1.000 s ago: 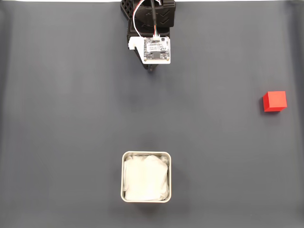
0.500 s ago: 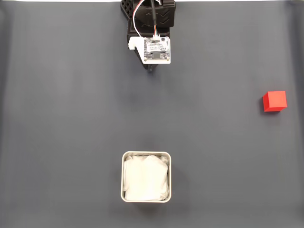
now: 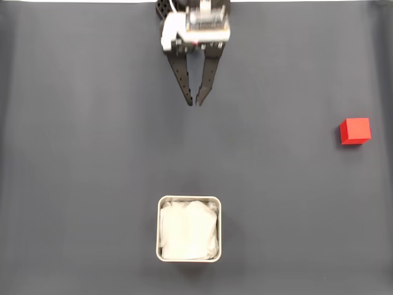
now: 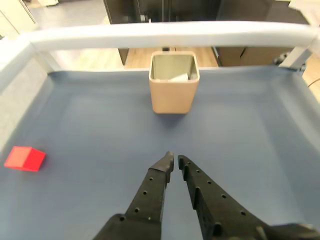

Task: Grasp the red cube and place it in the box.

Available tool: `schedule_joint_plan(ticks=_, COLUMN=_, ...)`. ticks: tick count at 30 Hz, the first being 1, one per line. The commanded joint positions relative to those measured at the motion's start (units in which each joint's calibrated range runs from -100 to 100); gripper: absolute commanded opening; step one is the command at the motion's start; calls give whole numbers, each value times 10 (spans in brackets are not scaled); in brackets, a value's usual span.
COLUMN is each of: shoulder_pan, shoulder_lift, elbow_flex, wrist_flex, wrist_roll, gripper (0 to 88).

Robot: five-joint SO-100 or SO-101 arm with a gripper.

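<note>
Jaws nearly closed, empty, tips just apart, well above mat.

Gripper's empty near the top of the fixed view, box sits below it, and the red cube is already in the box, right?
Not quite. The red cube is not in the box; in the fixed view it lies on the mat far to the right. The gripper is empty near the top, with the box below it.

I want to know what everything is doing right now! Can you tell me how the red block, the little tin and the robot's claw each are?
red cube: sitting on the dark mat, not held, far from the gripper.
box: upright, open on top, white lining inside, no cube in it.
gripper: holding nothing, fingertips nearly together, pointing toward the box.
</note>
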Motion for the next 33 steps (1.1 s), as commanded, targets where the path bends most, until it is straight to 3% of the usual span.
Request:
schedule_joint_plan(ticks=1, shoulder_pan=10, shoulder_lift=78, elbow_flex=-163, wrist_flex=11, wrist_roll=7, gripper=0)
schedule_joint_plan(ticks=13, shoulder_pan=10, shoulder_lift=281, elbow_flex=-457, wrist_flex=151, wrist_roll=21, gripper=0)
schedule_joint_plan(ticks=33, shoulder_pan=-36, shoulder_lift=373, elbow_flex=-445, wrist_flex=153, wrist_roll=43, gripper=0)
